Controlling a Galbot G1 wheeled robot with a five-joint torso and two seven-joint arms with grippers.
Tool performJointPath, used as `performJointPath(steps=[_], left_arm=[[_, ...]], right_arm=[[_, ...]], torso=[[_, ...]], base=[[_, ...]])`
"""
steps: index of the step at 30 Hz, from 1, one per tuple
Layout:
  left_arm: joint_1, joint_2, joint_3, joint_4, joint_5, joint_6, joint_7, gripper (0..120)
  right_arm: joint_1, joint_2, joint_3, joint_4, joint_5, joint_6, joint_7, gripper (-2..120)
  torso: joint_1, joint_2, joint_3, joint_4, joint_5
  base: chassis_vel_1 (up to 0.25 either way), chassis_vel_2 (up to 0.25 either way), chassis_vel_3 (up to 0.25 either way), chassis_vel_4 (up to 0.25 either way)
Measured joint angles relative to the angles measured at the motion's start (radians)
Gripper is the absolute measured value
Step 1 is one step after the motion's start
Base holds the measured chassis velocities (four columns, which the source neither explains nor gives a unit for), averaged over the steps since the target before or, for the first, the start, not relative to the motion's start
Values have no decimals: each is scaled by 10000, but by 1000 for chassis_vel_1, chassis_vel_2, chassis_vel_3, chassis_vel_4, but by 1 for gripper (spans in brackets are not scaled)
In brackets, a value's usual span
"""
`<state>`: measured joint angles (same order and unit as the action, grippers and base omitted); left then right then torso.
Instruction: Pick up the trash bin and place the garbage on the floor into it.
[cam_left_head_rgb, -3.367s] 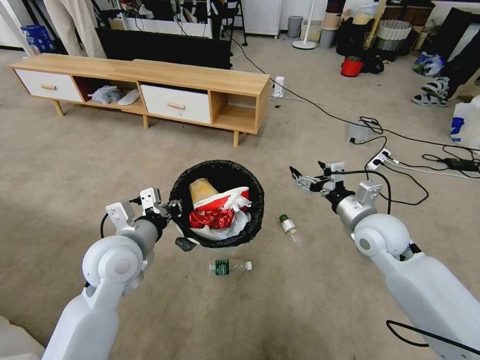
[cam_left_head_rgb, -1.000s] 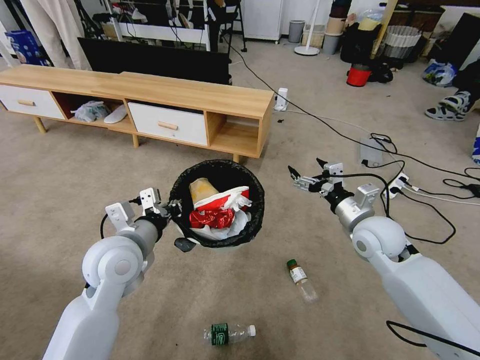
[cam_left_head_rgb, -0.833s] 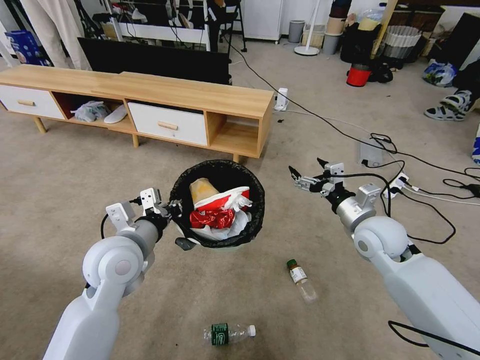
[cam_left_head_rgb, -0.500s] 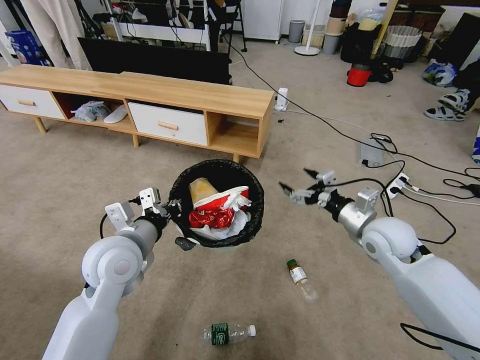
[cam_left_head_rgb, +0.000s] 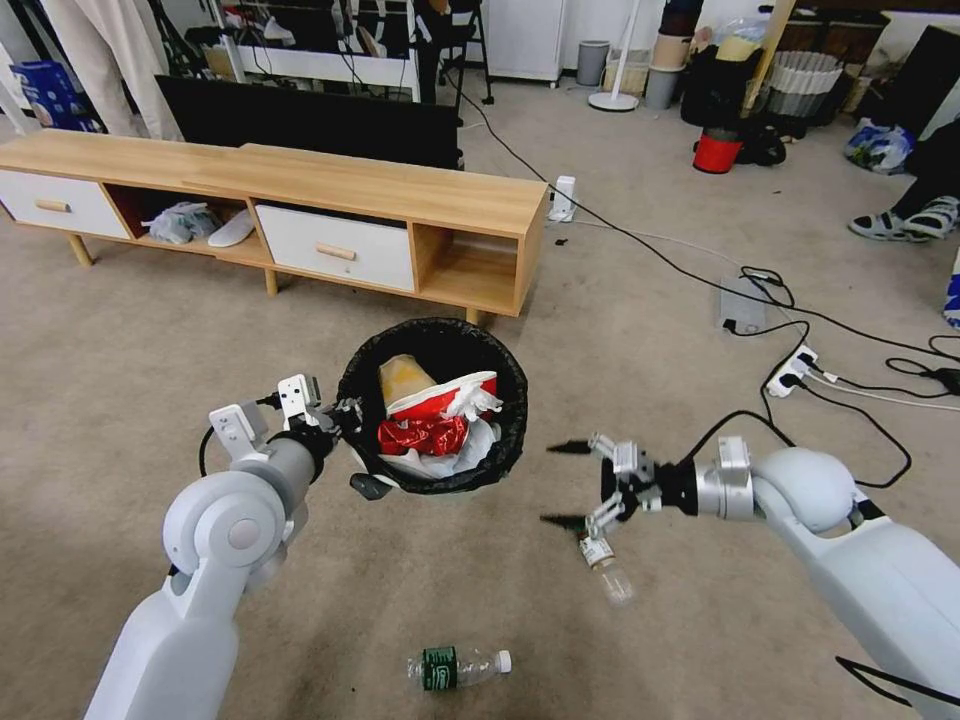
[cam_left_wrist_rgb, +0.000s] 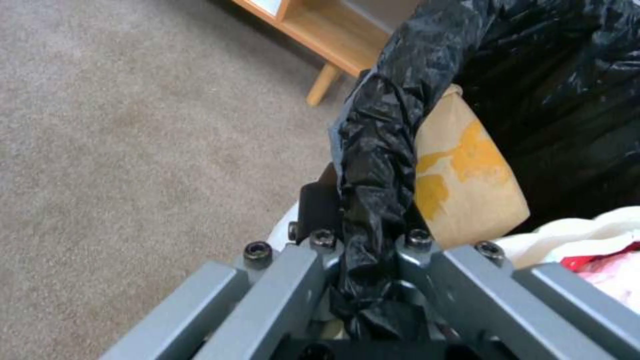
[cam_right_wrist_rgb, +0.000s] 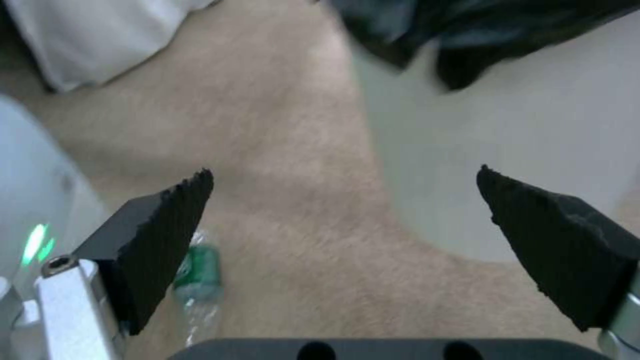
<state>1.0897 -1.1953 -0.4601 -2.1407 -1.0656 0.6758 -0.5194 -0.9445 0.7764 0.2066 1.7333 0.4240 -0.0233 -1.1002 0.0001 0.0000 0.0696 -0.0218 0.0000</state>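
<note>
The trash bin (cam_left_head_rgb: 516, 405), white with a black bag over its rim, hangs above the floor (cam_left_head_rgb: 150, 330), and my left gripper (cam_left_head_rgb: 345, 415) is shut on its near-left rim. In the left wrist view the left gripper (cam_left_wrist_rgb: 370, 240) pinches the bag fold (cam_left_wrist_rgb: 377, 150). Inside lie a brown piece (cam_left_head_rgb: 402, 378), a red-white carton (cam_left_head_rgb: 445, 393) and a crumpled red wrapper (cam_left_head_rgb: 420, 437). My right gripper (cam_left_head_rgb: 555, 485) is open, low beside the bin, just above a green-capped clear bottle (cam_left_head_rgb: 603, 562). A green-labelled bottle (cam_left_head_rgb: 455, 665) lies nearer me, and also shows (cam_right_wrist_rgb: 200, 270) past the open right gripper (cam_right_wrist_rgb: 343, 180).
A long wooden TV cabinet (cam_left_head_rgb: 300, 190) stands behind the bin. Cables and a power strip (cam_left_head_rgb: 795, 365) trail over the carpet at the right. A red bucket (cam_left_head_rgb: 716, 152) and a grey bin (cam_left_head_rgb: 592, 48) sit far back. A person's shoe (cam_left_head_rgb: 915, 222) is at the right edge.
The view shifted early on, so both bottles sit lower in it. In the last second my right arm dropped and swung left toward the green-capped bottle. The left gripper kept holding the bin.
</note>
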Motion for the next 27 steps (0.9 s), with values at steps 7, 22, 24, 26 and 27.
performJointPath(steps=[7, 22, 24, 26, 27], left_arm=[[62, -58, -34, -39, 80, 0, 5, 3], [248, -190, -19, -128, 348, 0, 71, 3], [259, -199, -21, -128, 368, -2, 80, 3], [260, -204, -23, -130, 372, -3, 83, 3], [260, -215, -24, -129, 376, -6, 93, 3]], right_arm=[[260, 139, -786, -545, -926, 567, -577, 100], [2159, 1012, -4059, -1653, -1539, 991, -145, 100], [2278, 1122, -4336, -1820, -1580, 1035, -91, 100], [2326, 1183, -4455, -1908, -1624, 1055, -78, 100], [2381, 1264, -4605, -2022, -1704, 1083, -74, 100]], torso=[[0, 1, 0, 0, -2], [-1, 0, 0, 3, -1], [-1, 0, 0, 3, -1], [-1, 0, 1, 0, -2], [-1, 1, 0, -1, -1]], base=[[0, 0, 0, 0], [0, 0, 0, 0], [0, 0, 0, 0], [0, 0, 0, 0], [0, 0, 0, 0]])
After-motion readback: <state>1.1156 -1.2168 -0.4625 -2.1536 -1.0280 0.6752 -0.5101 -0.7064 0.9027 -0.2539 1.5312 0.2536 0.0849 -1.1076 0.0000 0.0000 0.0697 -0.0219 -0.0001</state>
